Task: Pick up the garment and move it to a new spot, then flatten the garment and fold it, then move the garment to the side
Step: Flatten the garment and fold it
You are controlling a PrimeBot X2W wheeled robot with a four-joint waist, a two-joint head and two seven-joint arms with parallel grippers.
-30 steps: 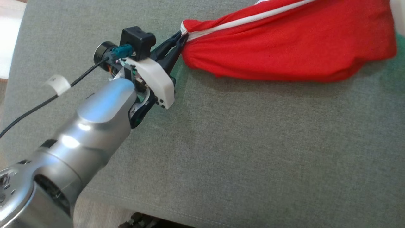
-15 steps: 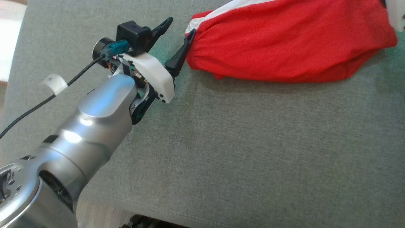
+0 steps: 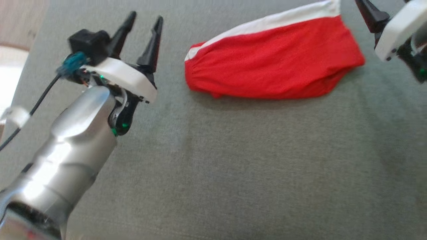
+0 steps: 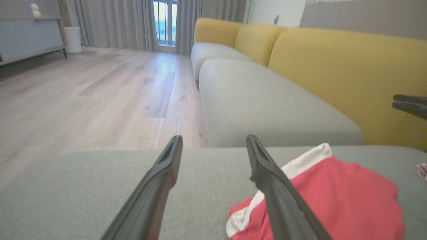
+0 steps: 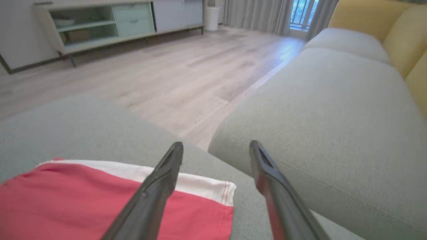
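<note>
— Since a second ago the left gripper [image 3: 146,16] has let go of the gathered end of the red garment [image 3: 273,63] and now stands clear of it. The head view itself has shifted too.
— How do its jaws stand?
— Wide apart, with nothing between them. They point up the head view, off to the left of the cloth.
— And the right gripper [image 5: 216,144]?
— Spread just as wide, and empty. In its wrist view one finger crosses over the garment's white band [image 5: 206,188]; I cannot tell whether it touches. In the head view it sits at the top right, just beside the garment's right end.
— Where does the garment lie?
— On the grey sofa cushion [image 3: 233,166], between the two grippers. The white band runs along its far edge and the red cloth is puckered at the left end.
— Anything around it?
— In the left wrist view, a yellow backrest [image 4: 333,66] rises behind the seats, and a wooden floor [image 4: 83,83] lies beyond the cushion.
</note>
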